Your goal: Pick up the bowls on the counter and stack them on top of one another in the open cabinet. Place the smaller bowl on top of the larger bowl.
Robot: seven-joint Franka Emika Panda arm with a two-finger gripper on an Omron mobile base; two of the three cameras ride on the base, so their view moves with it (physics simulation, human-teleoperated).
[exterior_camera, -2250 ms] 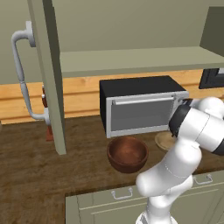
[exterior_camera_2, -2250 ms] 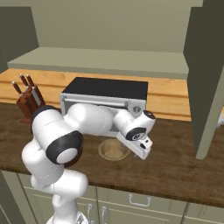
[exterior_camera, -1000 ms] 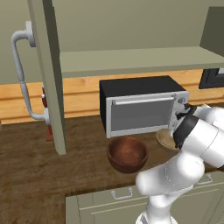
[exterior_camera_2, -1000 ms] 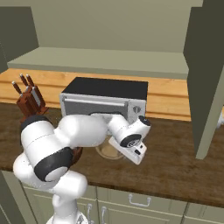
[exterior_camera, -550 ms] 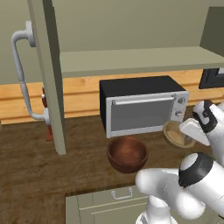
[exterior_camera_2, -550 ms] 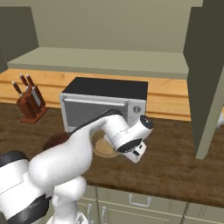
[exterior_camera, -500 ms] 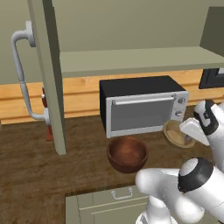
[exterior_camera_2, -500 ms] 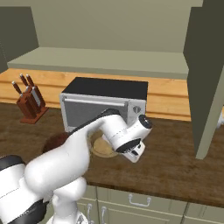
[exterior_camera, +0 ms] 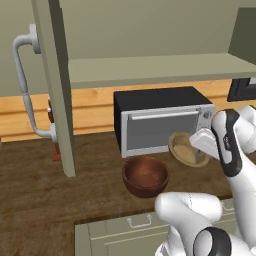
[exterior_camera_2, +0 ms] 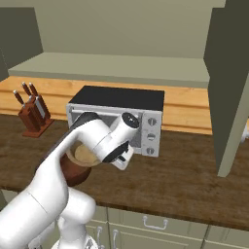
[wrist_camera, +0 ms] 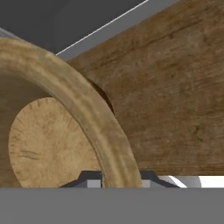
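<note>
The smaller bowl (exterior_camera: 186, 149), pale tan and shallow, hangs tilted in the air in front of the toaster oven, with my gripper (exterior_camera: 198, 148) shut on its right rim. In the hand view the tan rim (wrist_camera: 89, 114) runs between the two fingertips (wrist_camera: 90, 179) of the gripper (wrist_camera: 118, 179). The larger bowl (exterior_camera: 146, 174), dark reddish-brown, rests on the counter (exterior_camera: 35, 200) just left of and below the tan one. In the right base view the arm partly hides the tan bowl (exterior_camera_2: 82, 154) and the dark bowl (exterior_camera_2: 73, 173). Above, the open cabinet shelf (exterior_camera: 150, 70) is bare.
A black and silver toaster oven (exterior_camera: 160, 120) stands right behind the bowls under the shelf. The open cabinet door (exterior_camera: 55, 85) with its curved handle (exterior_camera: 24, 90) hangs at the left, another door (exterior_camera_2: 228, 92) at the right. A knife block (exterior_camera_2: 33, 116) stands far left.
The tan bowl has left the counter and now hangs in the gripper before the oven door. The arm's elbow swung down and forward. The dark bowl has not moved.
</note>
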